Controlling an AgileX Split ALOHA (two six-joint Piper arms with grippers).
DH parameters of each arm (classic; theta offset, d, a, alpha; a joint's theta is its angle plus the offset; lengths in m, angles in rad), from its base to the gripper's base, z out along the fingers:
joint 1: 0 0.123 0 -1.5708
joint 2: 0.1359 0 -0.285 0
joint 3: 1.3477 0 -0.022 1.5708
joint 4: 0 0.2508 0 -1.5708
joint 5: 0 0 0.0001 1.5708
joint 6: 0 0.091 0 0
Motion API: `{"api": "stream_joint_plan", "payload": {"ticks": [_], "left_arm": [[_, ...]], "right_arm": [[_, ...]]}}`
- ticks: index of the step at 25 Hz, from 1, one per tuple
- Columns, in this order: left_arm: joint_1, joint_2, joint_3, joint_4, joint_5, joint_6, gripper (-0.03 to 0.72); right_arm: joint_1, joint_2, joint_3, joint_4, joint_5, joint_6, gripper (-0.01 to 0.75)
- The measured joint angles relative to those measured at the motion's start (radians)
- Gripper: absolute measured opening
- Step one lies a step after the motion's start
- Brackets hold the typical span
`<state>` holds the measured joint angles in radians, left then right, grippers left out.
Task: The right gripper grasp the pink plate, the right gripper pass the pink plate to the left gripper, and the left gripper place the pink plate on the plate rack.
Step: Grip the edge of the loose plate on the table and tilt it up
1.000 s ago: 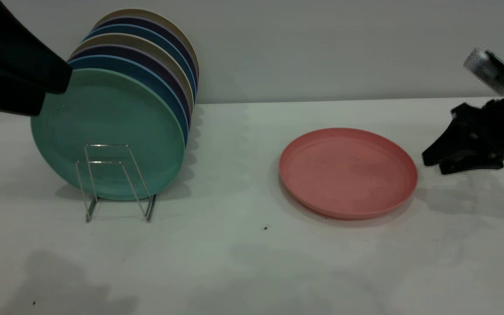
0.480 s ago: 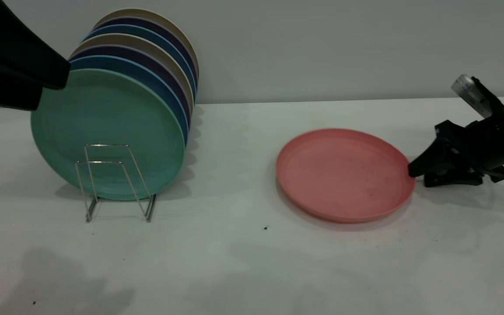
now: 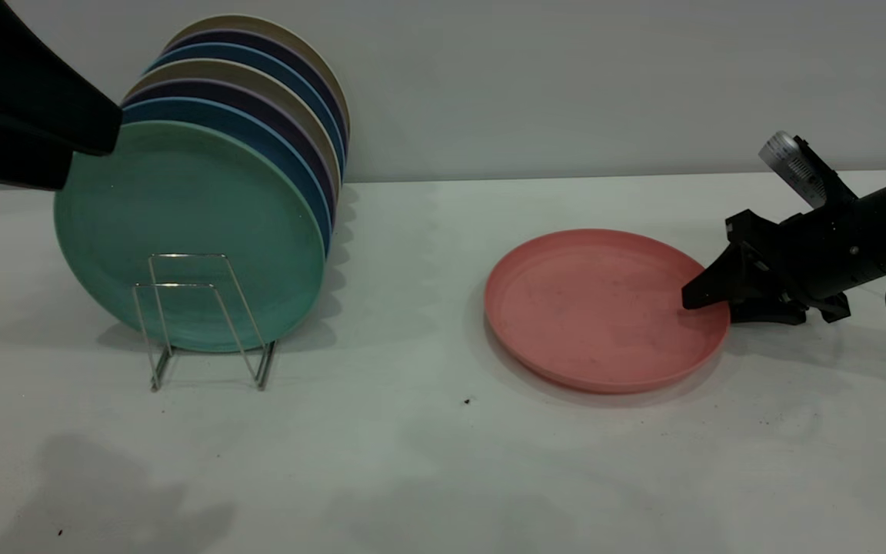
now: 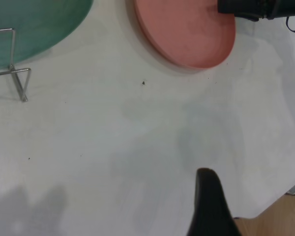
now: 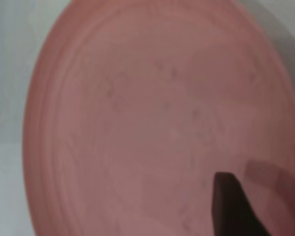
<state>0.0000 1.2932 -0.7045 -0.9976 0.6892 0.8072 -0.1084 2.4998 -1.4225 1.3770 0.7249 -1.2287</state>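
Note:
The pink plate [image 3: 597, 308] lies flat on the white table, right of centre. My right gripper [image 3: 708, 309] reaches in low from the right and straddles the plate's right rim. Its upper finger is over the plate's inside, its lower finger is beside or under the rim, and the jaws are apart. In the right wrist view the pink plate [image 5: 137, 123] fills the picture, with one black finger [image 5: 228, 204] over it. My left gripper [image 3: 97, 131] hangs high at the far left, above the plate rack [image 3: 204, 315]. The left wrist view shows one finger [image 4: 209, 201], the pink plate [image 4: 182, 29] and the right gripper [image 4: 236, 6].
The rack holds several upright plates, with a teal-green plate [image 3: 181, 223] at the front; two wire loops of the rack stand in front of it. The rack's end [image 4: 17, 78] shows in the left wrist view. The table's edge [image 4: 265, 206] is close to the left finger.
My right gripper has come down and moved left, from beside the plate to over its right rim. The plate has shifted slightly left. The left arm has barely moved.

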Motion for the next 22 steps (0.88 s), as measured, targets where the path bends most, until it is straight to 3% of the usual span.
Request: {"api": "stream_joint_plan", "payload": {"ticks": [5, 7, 18, 22], "left_arm": [[0.0, 0.0, 0.0, 0.0, 0.004, -0.001, 0.497], [0.0, 0.0, 0.0, 0.0, 0.009, -0.009, 0.497], [0.0, 0.052, 0.0, -0.111, 0.025, 0.017, 0.497], [0.0, 0.164, 0.0, -0.176, 0.022, 0.086, 0.497]], "right_arm": [[0.002, 0.0, 0.0, -0.004, -0.033, 0.018, 0.088], [0.002, 0.001, 0.0, -0.004, -0.037, 0.037, 0.03], [-0.048, -0.041, 0.0, -0.151, 0.064, 0.063, 0.014], [-0.033, -0.07, 0.0, -0.197, 0.128, 0.063, 0.014]]}}
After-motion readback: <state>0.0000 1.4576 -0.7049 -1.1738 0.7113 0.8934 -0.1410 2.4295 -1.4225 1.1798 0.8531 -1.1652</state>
